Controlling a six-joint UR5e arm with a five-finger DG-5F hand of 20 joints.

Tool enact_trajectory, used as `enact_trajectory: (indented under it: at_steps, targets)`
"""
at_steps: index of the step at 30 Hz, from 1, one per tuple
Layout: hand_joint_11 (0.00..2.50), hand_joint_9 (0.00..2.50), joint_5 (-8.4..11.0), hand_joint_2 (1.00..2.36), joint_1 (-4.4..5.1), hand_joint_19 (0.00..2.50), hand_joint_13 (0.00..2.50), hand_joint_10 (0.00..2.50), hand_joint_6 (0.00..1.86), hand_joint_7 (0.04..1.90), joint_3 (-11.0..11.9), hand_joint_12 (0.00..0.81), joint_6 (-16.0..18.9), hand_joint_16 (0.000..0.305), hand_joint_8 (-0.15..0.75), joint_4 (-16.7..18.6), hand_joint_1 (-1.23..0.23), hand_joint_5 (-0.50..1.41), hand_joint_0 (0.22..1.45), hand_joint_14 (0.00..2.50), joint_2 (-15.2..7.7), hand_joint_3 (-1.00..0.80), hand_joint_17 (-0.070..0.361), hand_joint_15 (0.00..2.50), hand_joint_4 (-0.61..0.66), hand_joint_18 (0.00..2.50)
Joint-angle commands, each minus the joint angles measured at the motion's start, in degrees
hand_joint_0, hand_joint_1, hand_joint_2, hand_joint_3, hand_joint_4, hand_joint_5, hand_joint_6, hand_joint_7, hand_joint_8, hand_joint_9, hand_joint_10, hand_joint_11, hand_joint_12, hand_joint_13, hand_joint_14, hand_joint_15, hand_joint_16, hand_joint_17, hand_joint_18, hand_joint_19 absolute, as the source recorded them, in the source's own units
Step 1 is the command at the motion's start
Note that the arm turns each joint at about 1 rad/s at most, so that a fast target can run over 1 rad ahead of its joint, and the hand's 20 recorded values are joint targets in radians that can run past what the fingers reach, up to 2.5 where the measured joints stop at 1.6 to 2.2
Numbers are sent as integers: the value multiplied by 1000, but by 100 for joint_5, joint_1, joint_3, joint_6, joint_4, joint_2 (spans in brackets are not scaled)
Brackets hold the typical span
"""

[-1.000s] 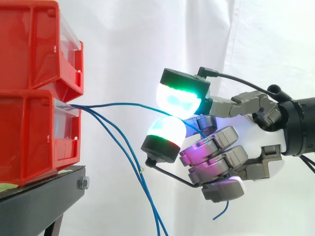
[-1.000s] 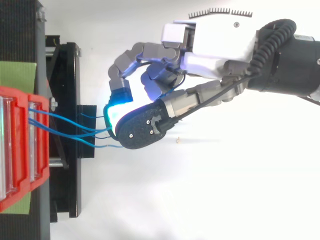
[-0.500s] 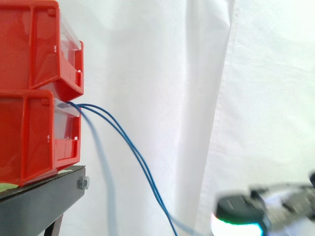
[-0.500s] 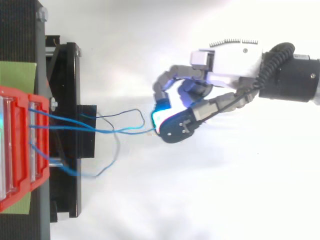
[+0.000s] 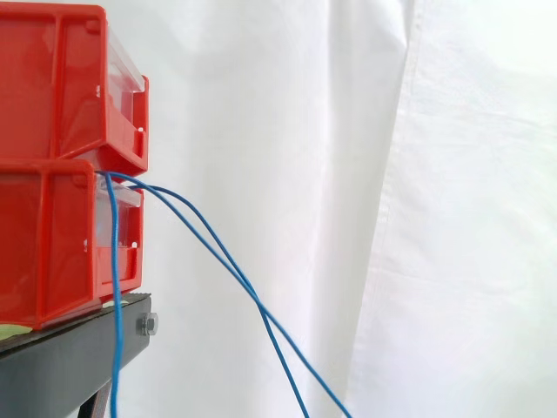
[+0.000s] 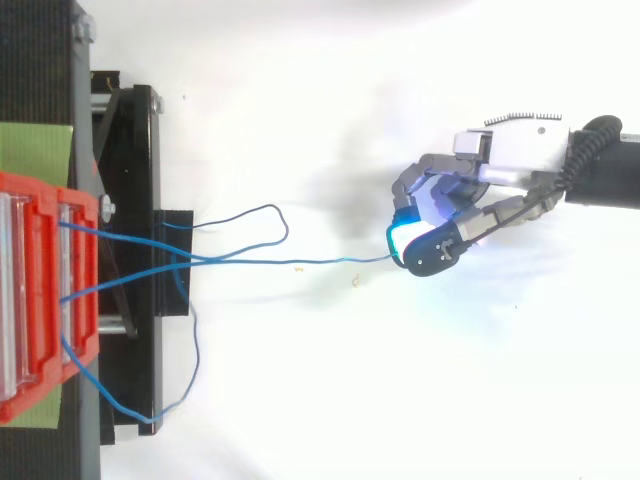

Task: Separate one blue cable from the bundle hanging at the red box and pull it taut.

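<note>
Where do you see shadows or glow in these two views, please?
Top view: a soft grey shadow lies on the white surface left of the robot hand, whose fingertip glows cyan. Side view: even light, faint shading along folds of the curtain.

Your side camera sits close beside the stacked red plastic bins [image 5: 52, 235], level with them, facing across to the white cloth curtain [image 5: 365, 174]. Your top camera sits farther off, looking straight down. Both take in the bins' front, the black metal stand [image 5: 70, 366] and the thin blue cables [image 6: 250, 261].
</note>
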Motion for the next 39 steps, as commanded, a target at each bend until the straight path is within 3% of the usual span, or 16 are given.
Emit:
enact_trajectory:
  at_steps: [1, 8, 16, 39]
  targets:
    - [1186, 645, 3, 1013, -13, 1083, 713, 2500, 947, 1173, -18, 395, 0, 39, 371, 455, -733, -220, 792, 2500, -4, -329, 88, 1217, -57, 1077]
    - [1178, 650, 3, 1014, -22, 1064, 713, 2500, 948, 1175, -18, 396, 0, 40, 373, 824, -734, -219, 792, 2500, -4, -324, 89, 1229, -60, 1083]
    - [1191, 651, 3, 1013, 22, 1074, 714, 2500, 948, 1174, -18, 395, 0, 39, 376, 842, -734, -219, 793, 2500, -4, -325, 89, 1225, -59, 1083]
    - [1155, 655, 3, 1014, 22, 1113, 717, 2500, 948, 1167, -9, 392, 0, 39, 370, 850, -734, -219, 793, 2500, 5, -324, 87, 1222, -58, 1096]
